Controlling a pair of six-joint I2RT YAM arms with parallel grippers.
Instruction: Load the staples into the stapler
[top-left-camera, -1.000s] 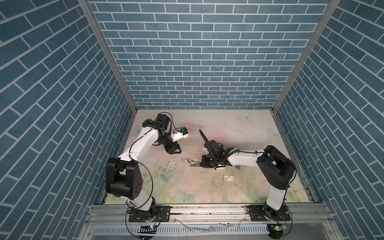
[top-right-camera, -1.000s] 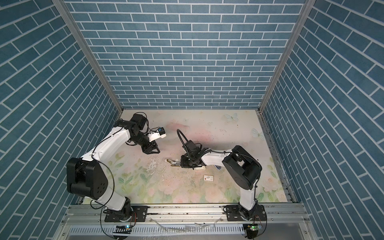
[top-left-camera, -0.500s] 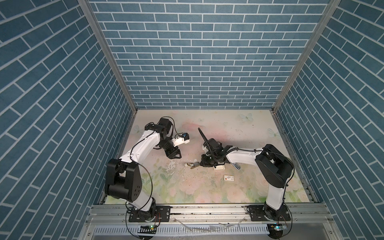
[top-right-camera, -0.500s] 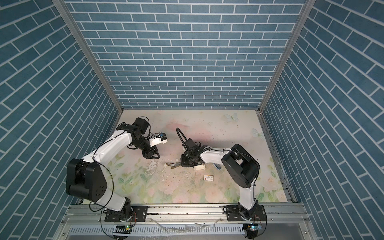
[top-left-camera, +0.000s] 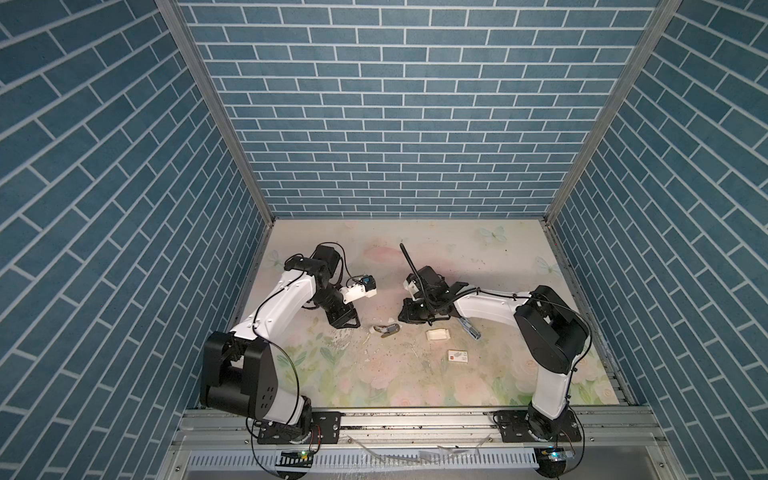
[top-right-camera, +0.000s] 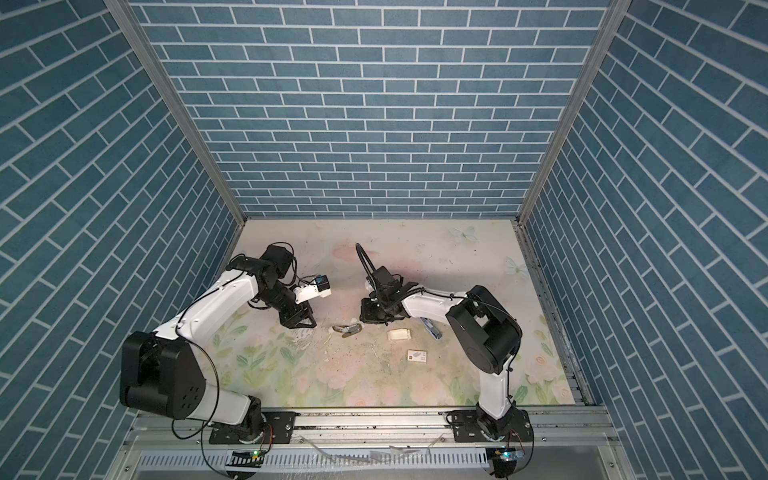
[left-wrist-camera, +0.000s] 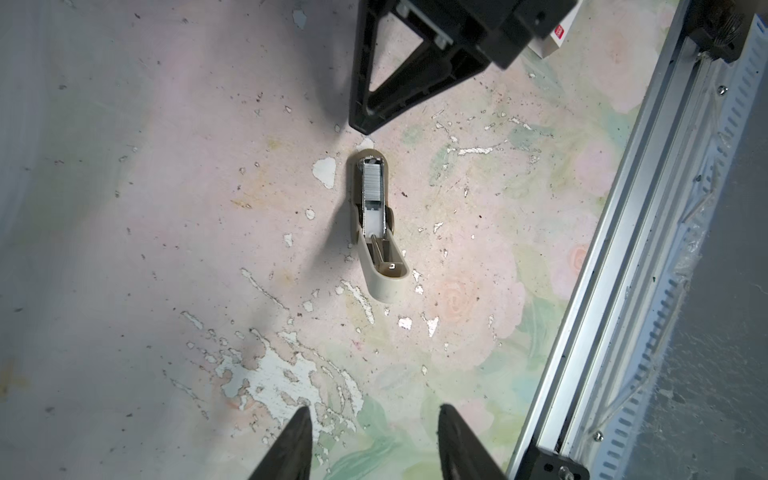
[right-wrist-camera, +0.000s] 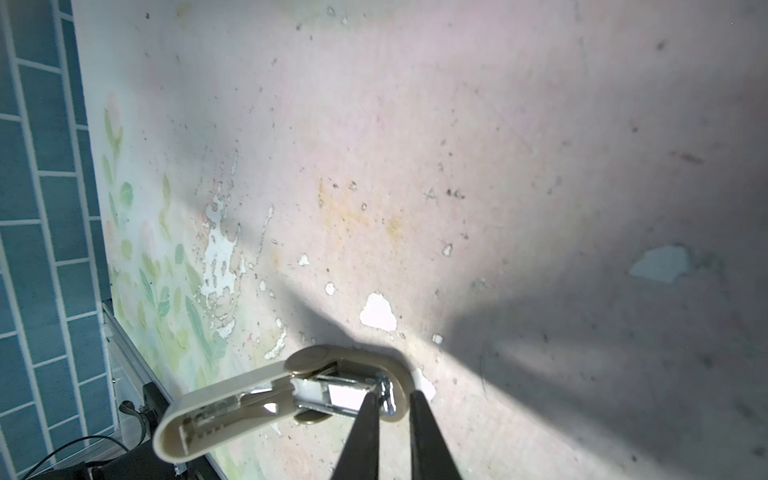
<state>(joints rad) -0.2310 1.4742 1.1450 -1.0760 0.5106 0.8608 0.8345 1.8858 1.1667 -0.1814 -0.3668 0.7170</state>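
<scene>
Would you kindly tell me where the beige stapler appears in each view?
In a top view: stapler at the centre of the table.
In a top view: stapler at the same central spot.
Left wrist: stapler mid-frame, lying open.
Right wrist: stapler close up, by the right gripper.
Shared landmark: the right gripper, at the stapler's front end.

Stapler: beige plastic stapler on the floral-printed table.
Staples: strip of grey metal staples in the stapler's channel.
Left hand: left of the stapler, apart.
Right hand: at the stapler's right end, slightly behind.
Tray: cream cardboard tray near, right of the stapler.
Box: white cardboard box right of the stapler, beyond the tray, nearer the front.
</scene>
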